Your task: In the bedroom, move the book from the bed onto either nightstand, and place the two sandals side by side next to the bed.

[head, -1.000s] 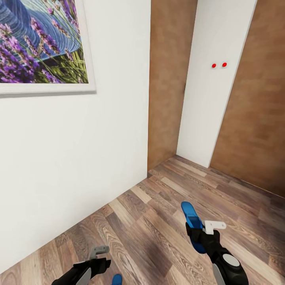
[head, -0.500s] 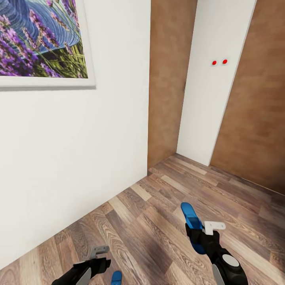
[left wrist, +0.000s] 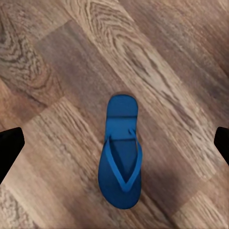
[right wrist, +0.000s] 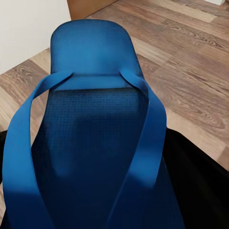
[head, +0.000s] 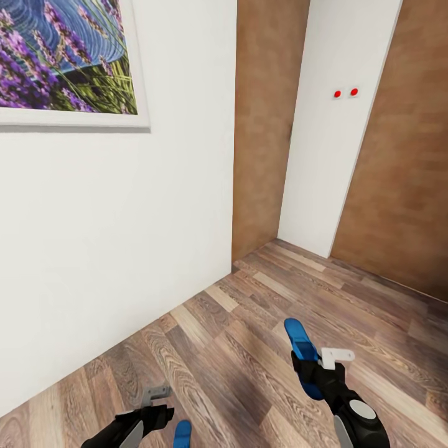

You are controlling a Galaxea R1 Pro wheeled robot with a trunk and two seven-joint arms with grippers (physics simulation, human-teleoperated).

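Your right claw (head: pixel 309 364), at about 5 o'clock in the head view, is clamped on one blue sandal (head: pixel 303 354), whose free end sticks out toward 12 o'clock above the wood-plank floor (head: pixel 261 311). Your left claw (head: pixel 158 407) sits at about 7 o'clock; its fingers (left wrist: pixel 9 148) stand wide apart with nothing between them. The other sandal (left wrist: pixel 121 157) lies flat on the floor, straps up, directly under that claw; in the head view its tip (head: pixel 182 432) peeks out just beside the left claw. A lavender picture (head: pixel 65 59) hangs on the white wall (head: pixel 124 218) at 10 o'clock.
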